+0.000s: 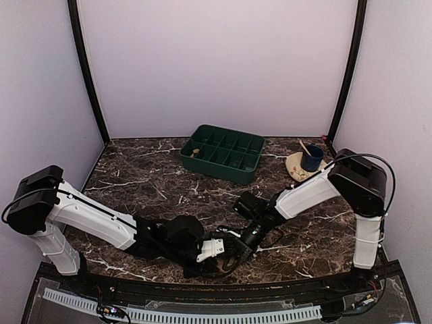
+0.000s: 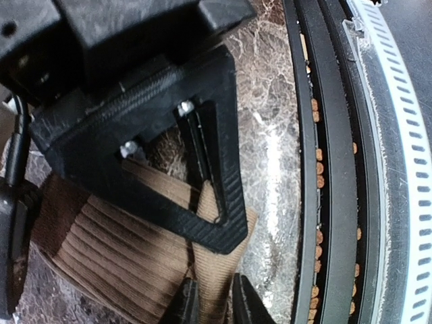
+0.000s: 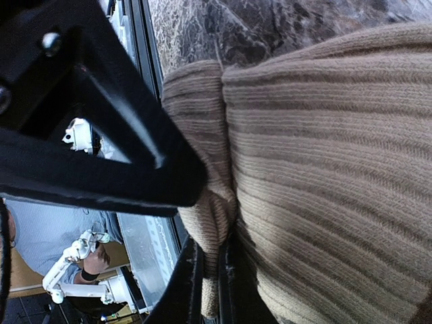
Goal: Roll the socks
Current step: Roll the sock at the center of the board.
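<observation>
**Both grippers pinch the tan sock at the near edge**

The left gripper (image 2: 212,305) has its fingers drawn close on a fold of the tan sock (image 2: 115,250), at that sock's 5 o'clock corner. The right gripper (image 3: 210,287) is clenched on a ridge of the same ribbed knit. In the top view, both meet at about 6 o'clock on the marble table (image 1: 135,182), just inside its front rail, and the arms hide the fabric there. I cannot make out the patterned sock for certain.

The knit looks light, soft and limp. It should bunch and sag rather than hold a shape, so a roll probably needs hold at an edge or a doubled fold, with the loose length kept taut.

A green tray (image 1: 251,177) sits at 12 o'clock, with a pale scrap in one left-end compartment. At 2 o'clock, a blue cup (image 1: 312,160) holding a stick stands on a tan dish (image 1: 293,167).
</observation>
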